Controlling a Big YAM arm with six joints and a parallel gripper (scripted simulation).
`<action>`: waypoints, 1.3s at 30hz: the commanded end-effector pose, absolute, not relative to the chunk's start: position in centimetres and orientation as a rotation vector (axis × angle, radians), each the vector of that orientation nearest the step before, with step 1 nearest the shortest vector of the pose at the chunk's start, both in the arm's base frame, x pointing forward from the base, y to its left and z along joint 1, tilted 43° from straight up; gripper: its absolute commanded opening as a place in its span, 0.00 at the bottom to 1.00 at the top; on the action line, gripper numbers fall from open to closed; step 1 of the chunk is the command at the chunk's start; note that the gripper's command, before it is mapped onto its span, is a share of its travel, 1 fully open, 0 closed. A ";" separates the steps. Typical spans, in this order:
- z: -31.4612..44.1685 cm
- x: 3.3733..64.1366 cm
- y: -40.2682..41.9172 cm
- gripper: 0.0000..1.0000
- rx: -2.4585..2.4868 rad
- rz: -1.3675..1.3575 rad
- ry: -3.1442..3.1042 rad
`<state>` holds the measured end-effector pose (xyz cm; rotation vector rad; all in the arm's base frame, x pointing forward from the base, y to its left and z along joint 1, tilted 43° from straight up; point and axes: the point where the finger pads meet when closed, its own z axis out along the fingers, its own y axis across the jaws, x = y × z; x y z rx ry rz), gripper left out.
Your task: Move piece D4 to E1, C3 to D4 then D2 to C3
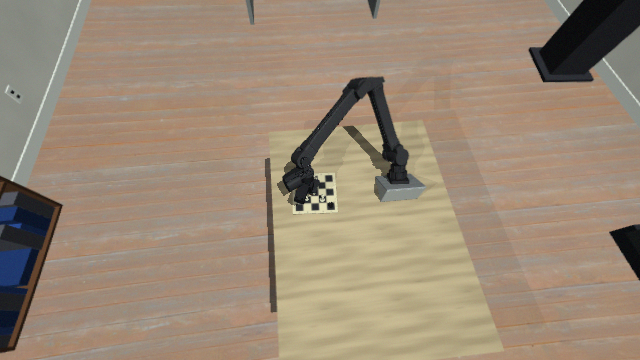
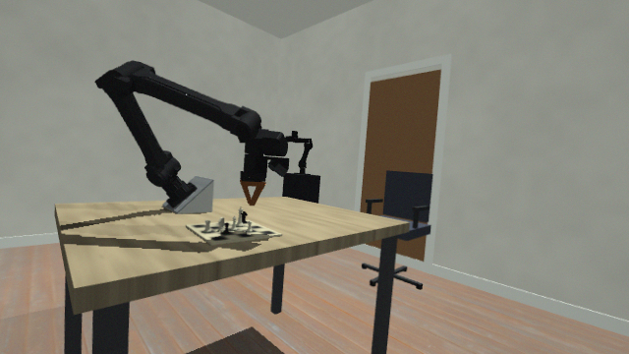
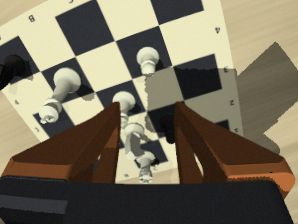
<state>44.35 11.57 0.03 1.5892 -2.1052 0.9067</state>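
Note:
The small chessboard lies on the wooden table; it also shows in the exterior view. Several white pieces and two black ones stand on it. My gripper hovers a little above the board's far side, fingers pointing down, partly open and empty. In the wrist view my gripper frames a white pawn and a taller white piece far below. Another white pawn stands beyond, one more white piece to the left, and a black piece at the left edge.
The arm's grey base sits on the table to the right of the board. A chair and a door stand past the table's far end. A shelf stands on the floor at the left.

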 end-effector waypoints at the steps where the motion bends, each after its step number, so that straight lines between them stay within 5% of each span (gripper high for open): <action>1: -1.0 44.9 10.5 0.32 1.580 0.899 -2.101; 39: -3.1 45.4 8.5 0.32 1.578 0.902 -2.108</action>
